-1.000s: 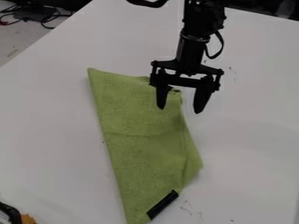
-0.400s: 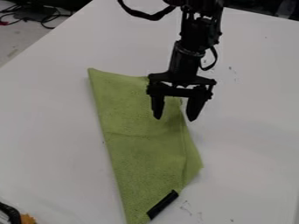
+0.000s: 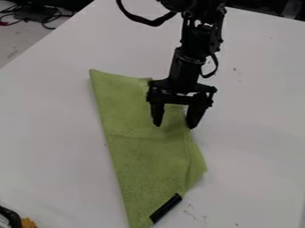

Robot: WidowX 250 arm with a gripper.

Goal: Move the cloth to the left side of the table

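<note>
My gripper stands open over the upper right part of the green cloth, its fingers pointing down. One fingertip is over the fabric and the other is by the cloth's right edge; whether they touch it I cannot tell. The cloth lies loosely folded on the white table, long and narrowing to a corner near the front edge of the view. A black strip lies across its lower right edge.
At the bottom left corner are a black curved object and a small orange piece. Dark cables lie beyond the table's upper left edge.
The gripper has come down and slightly left, closer to the cloth, with its fingers a little nearer each other. The cloth has not visibly moved.
</note>
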